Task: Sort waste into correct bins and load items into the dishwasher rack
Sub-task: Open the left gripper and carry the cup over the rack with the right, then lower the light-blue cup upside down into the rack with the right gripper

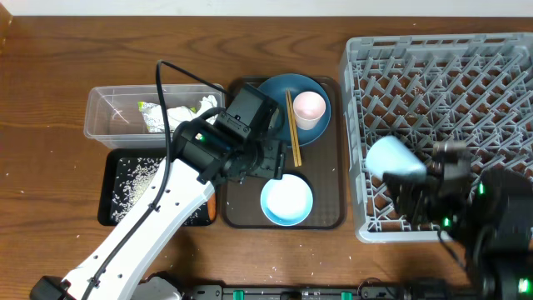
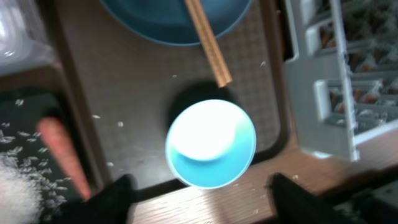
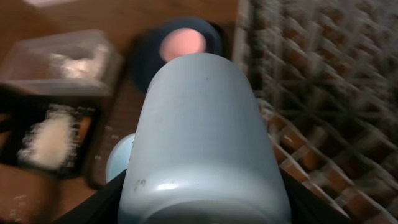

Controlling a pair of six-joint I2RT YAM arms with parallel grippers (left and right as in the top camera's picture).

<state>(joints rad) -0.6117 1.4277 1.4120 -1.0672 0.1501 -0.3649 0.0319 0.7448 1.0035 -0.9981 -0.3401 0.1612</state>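
Observation:
The light blue bowl (image 2: 210, 143) stands upright on the near part of the brown serving tray (image 1: 241, 212). My left gripper (image 2: 202, 196) hovers over it, open, with nothing between its fingers (image 2: 112, 196). My right gripper (image 3: 202, 199) is shut on the light blue cup (image 3: 205, 137), which is held tilted above the left part of the grey dishwasher rack (image 1: 450, 100). The dark blue dish (image 1: 279, 93) holds the pink cup (image 1: 309, 108) and the chopsticks (image 1: 293, 129). Tissue and a green wrapper (image 1: 154, 117) lie in the clear tub (image 1: 108, 125). Rice (image 1: 133, 175) fills the black tray (image 1: 112, 212), and the carrot (image 2: 62, 155) lies at its right edge.
The serving tray sits between the two bins on the left and the rack on the right. Loose rice grains are scattered on the serving tray (image 2: 124, 93). The left arm (image 1: 141, 233) stretches from the near left across the black tray's corner.

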